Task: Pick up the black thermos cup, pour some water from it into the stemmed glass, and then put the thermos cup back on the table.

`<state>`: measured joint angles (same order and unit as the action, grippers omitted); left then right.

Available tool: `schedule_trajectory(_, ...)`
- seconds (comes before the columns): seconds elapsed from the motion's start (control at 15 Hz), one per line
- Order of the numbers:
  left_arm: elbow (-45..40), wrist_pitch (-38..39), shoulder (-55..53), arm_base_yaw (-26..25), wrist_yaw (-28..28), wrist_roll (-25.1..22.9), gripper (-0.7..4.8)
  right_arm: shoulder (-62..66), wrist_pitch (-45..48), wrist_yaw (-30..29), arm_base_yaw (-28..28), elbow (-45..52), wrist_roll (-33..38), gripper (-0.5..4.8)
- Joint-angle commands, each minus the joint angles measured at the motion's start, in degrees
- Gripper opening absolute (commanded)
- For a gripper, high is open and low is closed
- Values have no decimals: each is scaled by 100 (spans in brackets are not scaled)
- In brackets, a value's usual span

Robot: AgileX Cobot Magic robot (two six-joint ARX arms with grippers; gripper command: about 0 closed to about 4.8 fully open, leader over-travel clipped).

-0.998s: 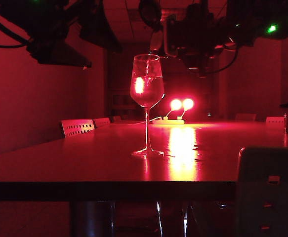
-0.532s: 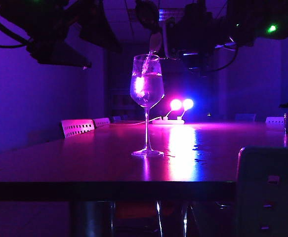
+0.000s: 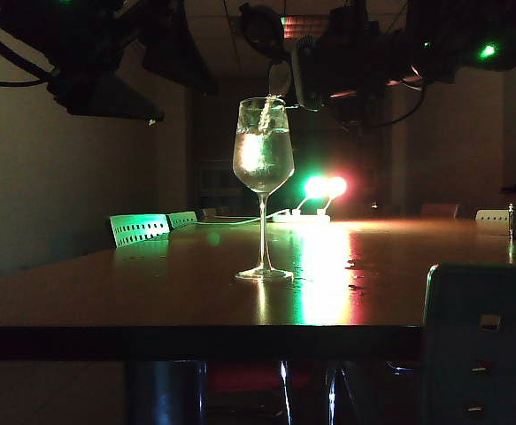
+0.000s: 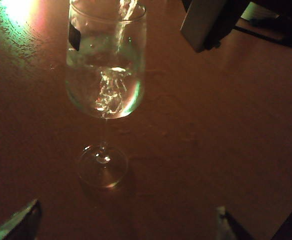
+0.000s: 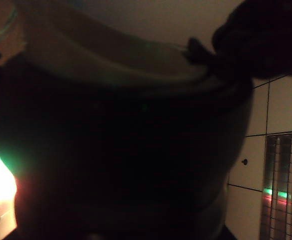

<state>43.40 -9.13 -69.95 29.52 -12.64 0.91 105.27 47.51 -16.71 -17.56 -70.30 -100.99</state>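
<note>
While water streams from my tilted black cylindrical thermos cup (image 3: 324, 66), at upper centre of the exterior view, into the clear stemmed wine glass (image 3: 263, 159) standing mid-frame on the glossy brown wooden worktop (image 3: 151, 283), my right gripper (image 3: 346, 84) clamps the cup. My left gripper (image 4: 125, 227) hangs wide open, empty, upper left. Next, I judge: tip upright, then set it down clear of the glass.
</note>
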Motion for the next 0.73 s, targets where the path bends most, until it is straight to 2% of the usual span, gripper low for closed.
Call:
schedule_trajectory(0.07, 35, -17, 11, -2, -4, -26, 479, -85, 387, 2, -11, -72, -24, 147)
schedule_trajectory(0.73, 35, 46, 11, -2, -2, -26, 479, -85, 422, 0, -11, -72, -109, 147)
